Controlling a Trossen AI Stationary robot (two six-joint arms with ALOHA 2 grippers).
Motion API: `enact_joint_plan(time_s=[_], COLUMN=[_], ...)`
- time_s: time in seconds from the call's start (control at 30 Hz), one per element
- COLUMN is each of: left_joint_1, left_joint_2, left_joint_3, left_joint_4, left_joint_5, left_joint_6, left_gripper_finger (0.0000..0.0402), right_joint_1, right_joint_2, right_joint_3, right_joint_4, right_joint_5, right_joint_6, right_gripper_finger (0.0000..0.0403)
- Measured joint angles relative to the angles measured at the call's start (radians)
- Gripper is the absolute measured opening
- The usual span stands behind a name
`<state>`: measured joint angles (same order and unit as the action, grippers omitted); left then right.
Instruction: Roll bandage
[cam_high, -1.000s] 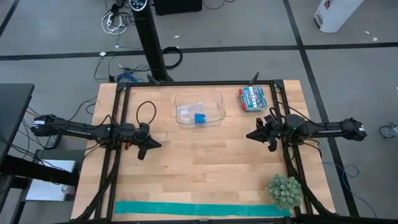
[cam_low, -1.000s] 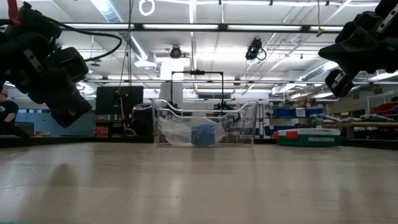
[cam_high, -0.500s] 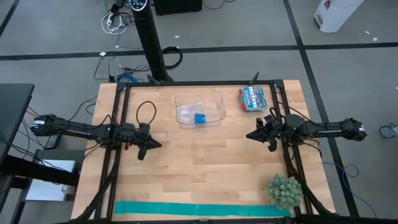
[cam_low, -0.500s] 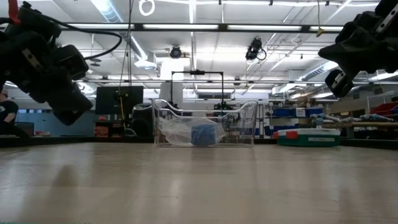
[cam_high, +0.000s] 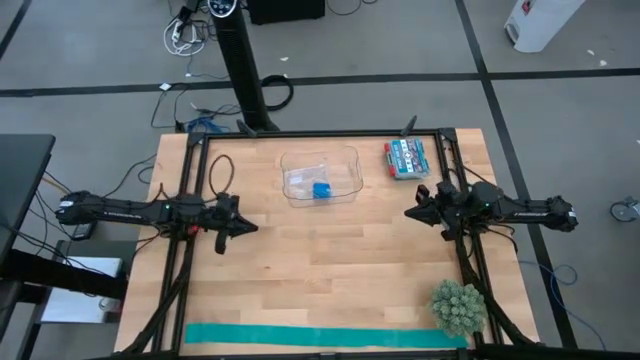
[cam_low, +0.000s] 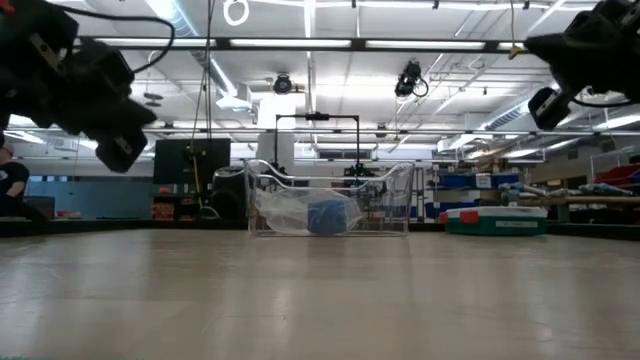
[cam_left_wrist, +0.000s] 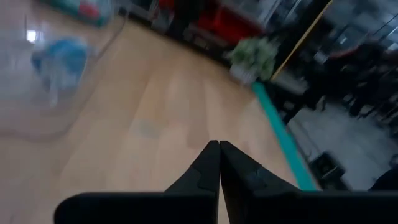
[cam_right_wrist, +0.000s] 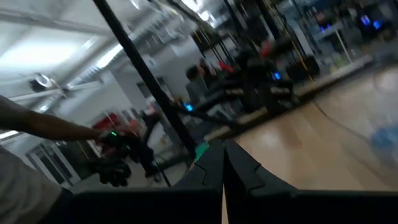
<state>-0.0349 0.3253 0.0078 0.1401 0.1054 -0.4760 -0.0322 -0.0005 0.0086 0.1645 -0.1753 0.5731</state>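
The high view is showing the whole wooden table: a clear plastic container is standing near the far edge, and the bandage, a small royal-blue roll, is lying inside it. A flat box with red and teal print is lying to the right of the container, a teal-green strip is stretching along the near edge, and a spiky green plant ball is sitting at the near right corner. The low view is not showing the strip or the plant; it is showing the container from the side, with the blue roll resting on its floor, and both arms hanging above the table, touching nothing.

The left gripper is hovering over the left part of the table, well apart from the container. In the left wrist view its two dark fingers are pressing together at the tips, with nothing between them, and the blurred roll is appearing beyond them. The right gripper is hovering near the right edge, below the printed box. In the right wrist view its fingers are also lying closed against each other, holding nothing
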Motion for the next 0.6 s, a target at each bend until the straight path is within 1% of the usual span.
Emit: enact_joint_plan(time_s=[0.07,0.2,0.37,0.43,0.6], left_joint_1=[0.0,0.0,0.001,0.004,0.008], left_joint_2=[-0.062,-0.175,-0.296,-0.326,-0.326], left_joint_3=[0.0,0.0,0.0,0.0,0.0], left_joint_4=[0.001,0.0,-0.004,-0.013,-0.061], left_joint_5=[-0.001,-0.001,-0.001,-0.001,0.0], left_joint_6=[0.0,0.0,0.0,0.0,0.0], left_gripper_finger=[0.0019,0.0019,0.0019,0.0019,0.0019], right_joint_1=[0.0,0.0,0.0,0.0,0.0], right_joint_2=[0.004,0.004,0.004,0.004,0.004], right_joint_3=[0.0,0.0,0.0,0.0,0.0], right_joint_4=[0.048,0.088,0.095,0.095,0.095], right_joint_5=[-0.003,-0.003,-0.003,-0.003,-0.003], right_joint_6=[0.0,0.0,0.0,0.0,0.0], right_gripper_finger=[0.0001,0.0003,0.0004,0.0002,0.0002])
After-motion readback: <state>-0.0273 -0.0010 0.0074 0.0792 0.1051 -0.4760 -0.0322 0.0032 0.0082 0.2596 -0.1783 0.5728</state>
